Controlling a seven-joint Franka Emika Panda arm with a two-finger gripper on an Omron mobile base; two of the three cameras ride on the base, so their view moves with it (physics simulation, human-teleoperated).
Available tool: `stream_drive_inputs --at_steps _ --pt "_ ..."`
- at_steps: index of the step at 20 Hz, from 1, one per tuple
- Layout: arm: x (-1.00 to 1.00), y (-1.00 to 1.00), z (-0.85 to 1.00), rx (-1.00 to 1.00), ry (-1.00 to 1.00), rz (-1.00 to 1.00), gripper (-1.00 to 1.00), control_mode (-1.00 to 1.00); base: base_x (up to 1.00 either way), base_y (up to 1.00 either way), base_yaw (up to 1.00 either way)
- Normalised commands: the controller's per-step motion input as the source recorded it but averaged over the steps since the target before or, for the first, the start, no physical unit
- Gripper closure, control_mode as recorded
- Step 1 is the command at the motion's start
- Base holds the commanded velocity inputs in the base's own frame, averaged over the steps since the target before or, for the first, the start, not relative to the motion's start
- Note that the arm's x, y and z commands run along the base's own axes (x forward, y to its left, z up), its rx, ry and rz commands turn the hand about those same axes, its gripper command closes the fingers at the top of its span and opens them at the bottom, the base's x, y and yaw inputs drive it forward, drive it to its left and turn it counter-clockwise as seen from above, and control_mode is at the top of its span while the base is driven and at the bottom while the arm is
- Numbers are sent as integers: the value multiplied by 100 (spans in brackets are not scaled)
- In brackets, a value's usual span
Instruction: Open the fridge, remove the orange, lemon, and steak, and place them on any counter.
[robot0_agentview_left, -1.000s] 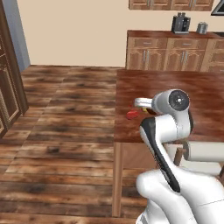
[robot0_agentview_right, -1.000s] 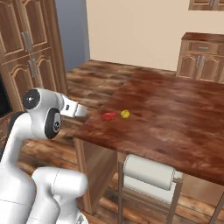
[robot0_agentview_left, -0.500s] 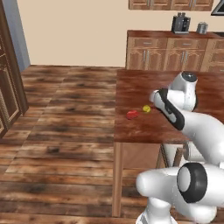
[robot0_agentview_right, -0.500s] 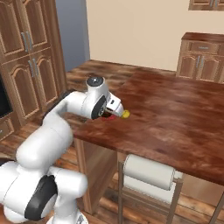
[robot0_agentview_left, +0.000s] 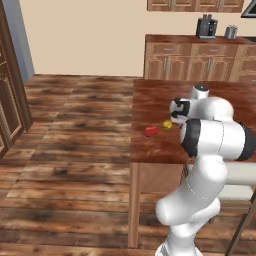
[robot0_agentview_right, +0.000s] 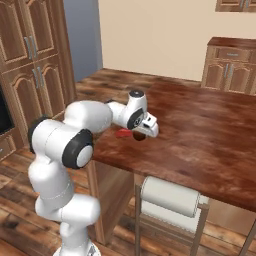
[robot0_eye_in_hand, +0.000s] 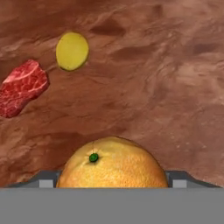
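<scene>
On the dark wood counter (robot0_eye_in_hand: 166, 65), left to right: steak (robot0_eye_in_hand: 21, 87), lemon (robot0_eye_in_hand: 72, 50), then the orange (robot0_eye_in_hand: 112, 164) pinched between the gripper (robot0_eye_in_hand: 112, 180) fingers. Plank floor (robot0_agentview_left: 70, 130) beside; wall cabinets (robot0_agentview_left: 185, 60) behind.

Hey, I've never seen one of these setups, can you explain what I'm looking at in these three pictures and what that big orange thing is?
It is a computer-rendered kitchen. The white machine is a robot arm on a rolling base. Two pictures come from cameras behind it, left and right; the third looks along its gripper. On the wooden counter lie a red steak and a yellow lemon. The big round thing is an orange, sitting between the gripper's fingers, seemingly held above the counter.
</scene>
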Motion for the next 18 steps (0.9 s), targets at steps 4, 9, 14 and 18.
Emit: stream_drive_inputs --at_steps 4,9,14,18 --pt "100 -9 -88 0 0 0 100 -100 0 0 0" --pt "86 -20 -66 0 0 0 100 -100 0 0 0" --pt "20 -28 -44 0 -3 0 -100 -100 0 0 0" --pt "22 -21 -4 0 -9 0 -100 -100 0 0 0"
